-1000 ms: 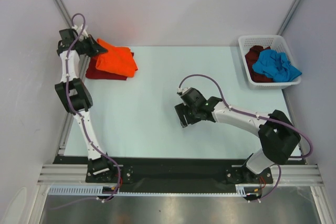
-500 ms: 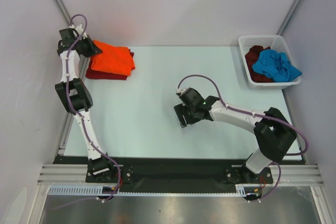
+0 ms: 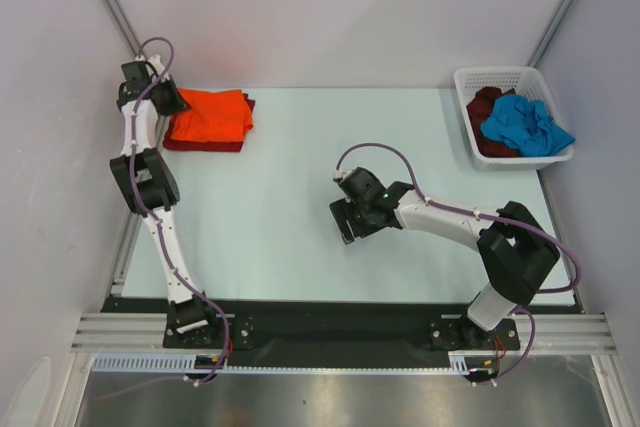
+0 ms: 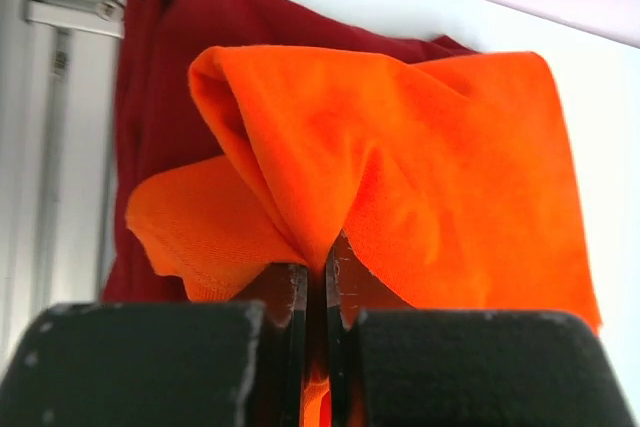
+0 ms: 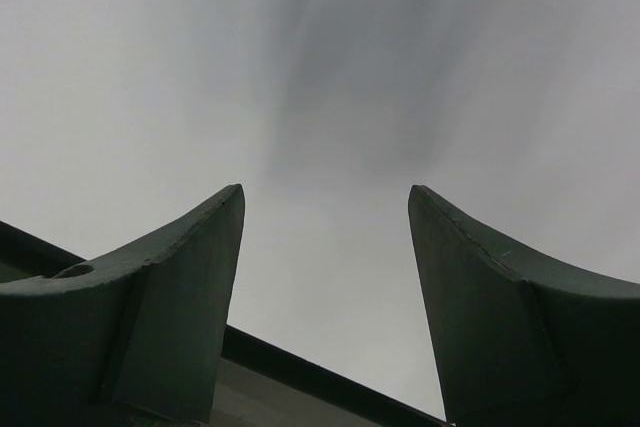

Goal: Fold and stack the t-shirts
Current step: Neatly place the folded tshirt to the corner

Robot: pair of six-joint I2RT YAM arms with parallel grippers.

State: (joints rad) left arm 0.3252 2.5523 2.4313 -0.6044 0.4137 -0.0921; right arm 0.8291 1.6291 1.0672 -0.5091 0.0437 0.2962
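A folded bright orange t-shirt (image 3: 210, 117) lies on a folded dark red t-shirt (image 3: 200, 144) at the table's far left. My left gripper (image 3: 168, 103) is shut on the orange shirt's left edge; in the left wrist view the orange cloth (image 4: 400, 167) bunches up into the closed jaws (image 4: 324, 272), with the dark red shirt (image 4: 230, 22) beneath it. A blue t-shirt (image 3: 528, 125) and a dark maroon one (image 3: 487, 107) lie crumpled in the white basket (image 3: 500, 78). My right gripper (image 3: 347, 221) hangs open over the middle of the table, its fingers (image 5: 195, 277) holding nothing.
The basket stands at the far right corner of the pale table (image 3: 300, 147). Grey walls close in the back and sides. A black rail (image 3: 330, 322) runs along the near edge by the arm bases.
My left gripper has drawn the orange shirt's edge to the left, so the shirt now lies flatter and squarer on the dark red one. The right arm has barely shifted.
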